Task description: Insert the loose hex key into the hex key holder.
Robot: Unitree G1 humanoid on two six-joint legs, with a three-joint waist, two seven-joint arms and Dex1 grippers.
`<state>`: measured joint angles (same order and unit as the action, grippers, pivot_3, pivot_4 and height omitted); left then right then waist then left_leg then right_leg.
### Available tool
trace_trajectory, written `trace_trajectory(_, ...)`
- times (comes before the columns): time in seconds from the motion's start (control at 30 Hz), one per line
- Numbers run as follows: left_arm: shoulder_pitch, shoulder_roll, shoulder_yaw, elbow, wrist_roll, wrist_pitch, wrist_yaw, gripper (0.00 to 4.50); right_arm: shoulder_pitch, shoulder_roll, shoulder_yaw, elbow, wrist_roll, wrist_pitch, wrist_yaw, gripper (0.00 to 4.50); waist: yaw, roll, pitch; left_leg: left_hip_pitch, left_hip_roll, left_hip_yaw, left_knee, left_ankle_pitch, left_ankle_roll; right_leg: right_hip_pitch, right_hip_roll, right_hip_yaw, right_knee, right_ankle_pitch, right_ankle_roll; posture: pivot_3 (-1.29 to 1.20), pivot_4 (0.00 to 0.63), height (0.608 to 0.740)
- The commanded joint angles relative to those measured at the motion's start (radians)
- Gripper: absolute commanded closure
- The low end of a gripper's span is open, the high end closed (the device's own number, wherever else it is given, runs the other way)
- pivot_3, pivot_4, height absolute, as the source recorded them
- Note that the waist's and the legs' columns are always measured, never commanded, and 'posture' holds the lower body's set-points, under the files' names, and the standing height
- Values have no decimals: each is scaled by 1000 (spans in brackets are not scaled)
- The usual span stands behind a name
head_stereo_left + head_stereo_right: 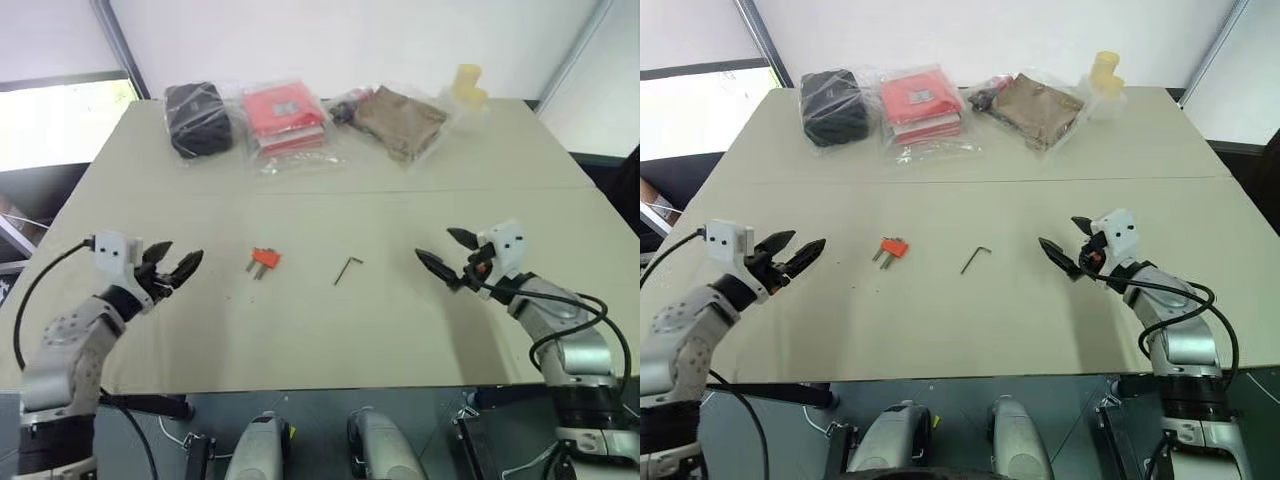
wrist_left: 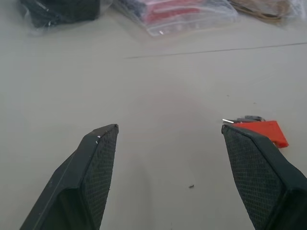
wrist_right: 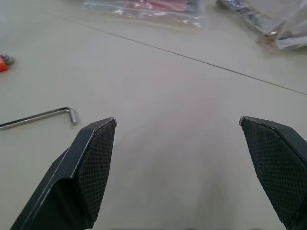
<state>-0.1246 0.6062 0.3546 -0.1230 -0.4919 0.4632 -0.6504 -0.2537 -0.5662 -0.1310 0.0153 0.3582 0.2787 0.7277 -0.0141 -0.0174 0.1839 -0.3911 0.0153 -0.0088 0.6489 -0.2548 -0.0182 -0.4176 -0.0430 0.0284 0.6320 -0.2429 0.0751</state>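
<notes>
The loose hex key (image 1: 347,268), a thin dark L-shaped rod, lies flat near the middle of the beige table (image 1: 330,330); the right wrist view has it as the hex key (image 3: 38,117). Left of it rests the hex key holder (image 1: 265,259), a small orange-red block with short metal keys sticking out, seen too as the holder (image 2: 261,132). My left gripper (image 1: 182,260) hovers open to the left of the holder, pointing at it. My right gripper (image 1: 445,252) hovers open to the right of the hex key. Both hold nothing.
Along the table's far side lie a black bundle in plastic (image 1: 198,119), a red packet in clear plastic (image 1: 285,117), a brown bagged item (image 1: 400,120) and a pale yellow object (image 1: 467,84). A seam (image 1: 400,189) runs across the tabletop.
</notes>
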Motion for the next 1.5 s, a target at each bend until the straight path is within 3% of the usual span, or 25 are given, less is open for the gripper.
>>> trace_trajectory(0.03, -65, 135, -76, 20, 1, -30, -214, 910, -92, 51, 160, -62, -24, 3, 84, 215, -7, 0, 0, 0, 0, 0, 0, 0, 0, -1, 0, 0, 0, 0, 0, 0, 150, 740)
trace_trajectory(0.2, -108, 225, -144, 70, 9, -29, -353, 910, -212, 178, 324, 78, -131, -78, 104, 215, -8, 0, 0, -1, 1, 0, -2, 0, 0, -3, 2, 0, 1, 1, 0, 0, 150, 740)
trace_trajectory(0.37, -117, 217, -146, 95, 13, -32, -358, 910, -340, 333, 443, 323, -236, -189, 108, 215, -5, 0, 0, -5, 1, 0, -2, 0, 0, -7, 0, 0, 1, 2, 2, 0, 150, 740)
trace_trajectory(0.77, 1, 130, -90, -9, -3, -19, -225, 910, -588, 529, 405, 793, -310, -313, 31, 215, -7, 0, 0, -4, 1, -3, -2, 0, 0, -8, -4, 0, 2, 3, 2, 0, 150, 740)
trace_trajectory(1.17, 10, 96, -100, -4, 12, -47, -169, 910, -608, 559, 410, 923, -377, -399, 45, 215, -23, 0, 0, -4, 2, -4, -3, 0, -1, -8, -6, 0, 3, 3, 2, 0, 150, 740)
trace_trajectory(1.3, 2, 86, -110, 13, 24, -61, -166, 853, -618, 577, 404, 955, -391, -409, 36, 1415, -31, 0, 0, -4, 1, -4, -3, 0, -1, -8, -6, 0, 3, 3, 2, 0, 150, 740)
trace_trajectory(1.5, -3, 76, -110, 47, 37, -88, -168, 853, -618, 592, 406, 965, -414, -427, 40, 4483, -32, 0, 0, -2, 2, -4, -4, 0, -1, -8, -6, 0, 4, 3, 2, 0, 150, 740)
